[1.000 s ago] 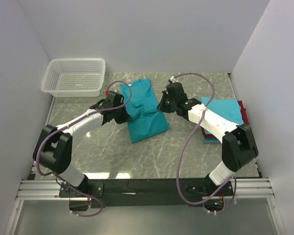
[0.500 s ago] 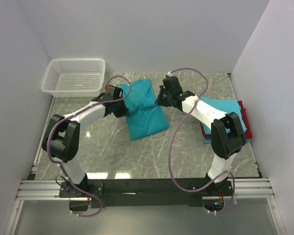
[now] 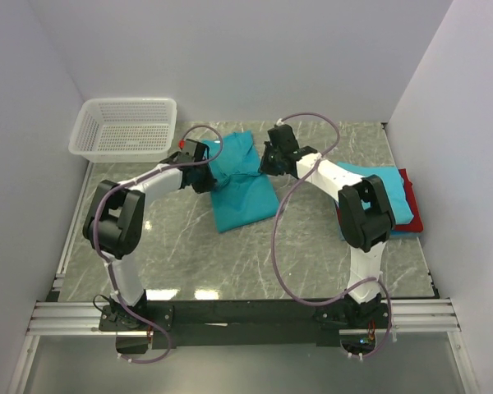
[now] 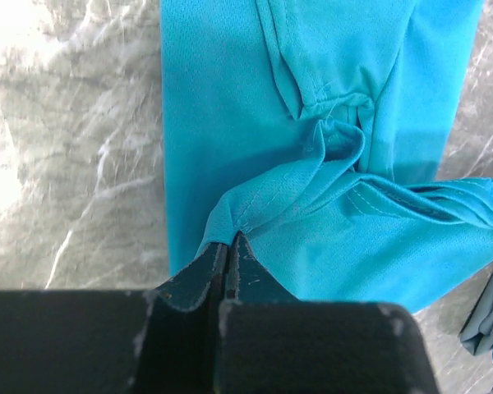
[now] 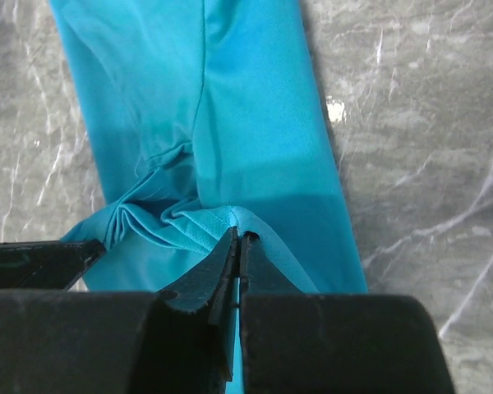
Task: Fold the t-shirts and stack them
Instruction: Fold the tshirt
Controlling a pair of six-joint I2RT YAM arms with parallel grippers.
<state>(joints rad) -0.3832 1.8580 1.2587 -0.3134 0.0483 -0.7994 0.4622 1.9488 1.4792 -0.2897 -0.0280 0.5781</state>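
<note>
Pinching a fold at the shirt's left edge, the left jaws are clenched on cloth. The shirt lies mid-bench, bunched across its middle between the two grips. The right jaws are clamped on the matching fold at its right edge. A folded stack sits far right. A crosswise fold seems in hand; next, both grips should open and let go of the pinched cloth right where it is.

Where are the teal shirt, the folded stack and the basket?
teal shirt (image 3: 245,201), top view, flat near half.
stack (image 3: 388,180), top view, top shirt.
basket (image 3: 119,153), top view, near wall.
</note>
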